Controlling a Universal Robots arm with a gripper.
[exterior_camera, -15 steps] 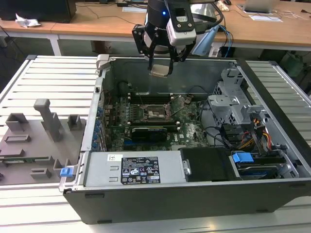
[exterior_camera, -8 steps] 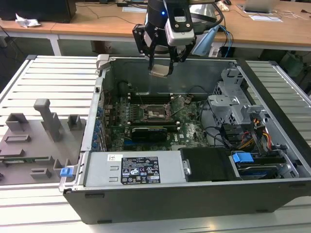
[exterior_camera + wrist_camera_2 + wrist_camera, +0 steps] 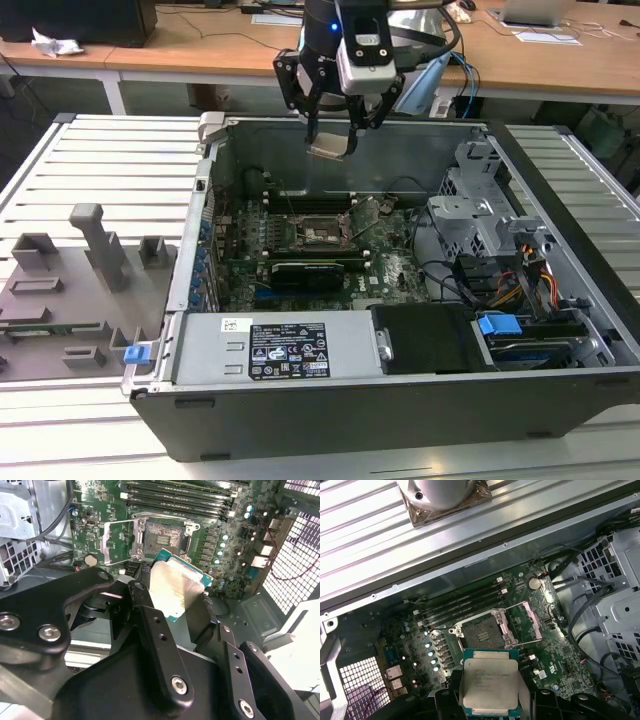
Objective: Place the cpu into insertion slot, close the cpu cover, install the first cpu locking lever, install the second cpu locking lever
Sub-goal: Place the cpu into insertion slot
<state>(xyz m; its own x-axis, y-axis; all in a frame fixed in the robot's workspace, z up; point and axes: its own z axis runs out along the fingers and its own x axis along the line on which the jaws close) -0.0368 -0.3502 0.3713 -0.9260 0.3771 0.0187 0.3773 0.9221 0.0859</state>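
From my console I saw the gripper (image 3: 333,130) hanging over the open computer case (image 3: 200,250), toward its far wall in the exterior view. Its jaws were clamped on the cpu (image 3: 331,148), 1 finger on each of 2 opposite edges. The chip was held in the air, well apart from the motherboard (image 3: 395,265) below.

In the second wrist view the cpu (image 3: 177,592) sat tilted between the black fingers (image 3: 150,625), its silver-grey top bright and a green edge showing. In the first wrist view the cpu (image 3: 489,680) showed its metal top squarely.

The insertion slot (image 3: 322,232) lay bare on the board. In both wrist views its dark pin-grid centre was uncovered: the insertion slot (image 3: 165,534) in the second, the insertion slot (image 3: 482,632) in the first. The cpu cover (image 3: 117,540) was swung off the socket to 1 side on its hinge, and the first wrist view showed the cpu cover (image 3: 530,622) just beside the slot. I could not tell how steeply it stood.

Long memory slots (image 3: 460,605) ran alongside the socket. A long black card (image 3: 305,272) lay on the socket's near side, with a labelled power supply (image 3: 290,350) against the case's near wall. Grey fixtures (image 3: 90,250) stood on the slatted table (image 3: 110,160) at the exterior view's left.
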